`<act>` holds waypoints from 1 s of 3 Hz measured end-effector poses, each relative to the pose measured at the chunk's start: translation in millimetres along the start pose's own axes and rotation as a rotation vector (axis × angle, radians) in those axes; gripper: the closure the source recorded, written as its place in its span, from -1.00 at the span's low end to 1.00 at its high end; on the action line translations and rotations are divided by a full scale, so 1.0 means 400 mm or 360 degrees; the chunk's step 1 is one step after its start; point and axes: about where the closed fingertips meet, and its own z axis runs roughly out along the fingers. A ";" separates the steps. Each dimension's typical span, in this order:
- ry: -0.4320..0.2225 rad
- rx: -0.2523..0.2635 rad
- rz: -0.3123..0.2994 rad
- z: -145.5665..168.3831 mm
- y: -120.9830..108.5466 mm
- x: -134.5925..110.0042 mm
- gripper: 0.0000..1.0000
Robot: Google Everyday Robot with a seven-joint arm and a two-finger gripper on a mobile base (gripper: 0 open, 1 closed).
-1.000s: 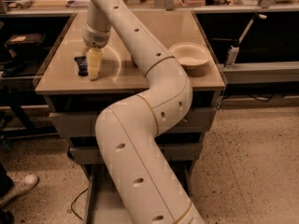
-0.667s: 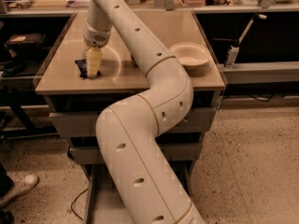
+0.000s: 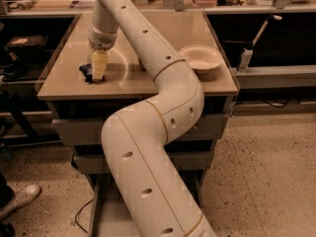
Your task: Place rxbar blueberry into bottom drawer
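The gripper [image 3: 98,67] stands nose-down on the tabletop [image 3: 163,28] near its front-left corner, right over the rxbar blueberry [image 3: 87,72], whose dark wrapper peeks out beside it. The gripper has closed on the bar, but how firm its hold is cannot be told from here. That uncertainty is the main risk: the bar is thin and lies flat on the surface, so a grasp that catches only the wrapper's edge could let it slip or pivot once lifted. The bar also sits fairly near the table's front edge, and a nudge rather than a clean pinch might push it off onto the floor. The bottom drawer [image 3: 104,215] is pulled out far below, but most of it is hidden behind the arm's own bulky links (only a strip at one side shows), so the descent would have to skirt the table edge and the two upper drawers [image 3: 74,130] — and releasing too high or off-centre could drop the bar outside the low walls.
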 end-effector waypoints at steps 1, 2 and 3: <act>0.0000 0.0000 0.0000 -0.020 -0.003 -0.009 1.00; 0.0000 0.0002 0.0000 -0.029 0.008 -0.016 1.00; 0.0019 0.0079 0.0097 -0.078 -0.007 -0.025 1.00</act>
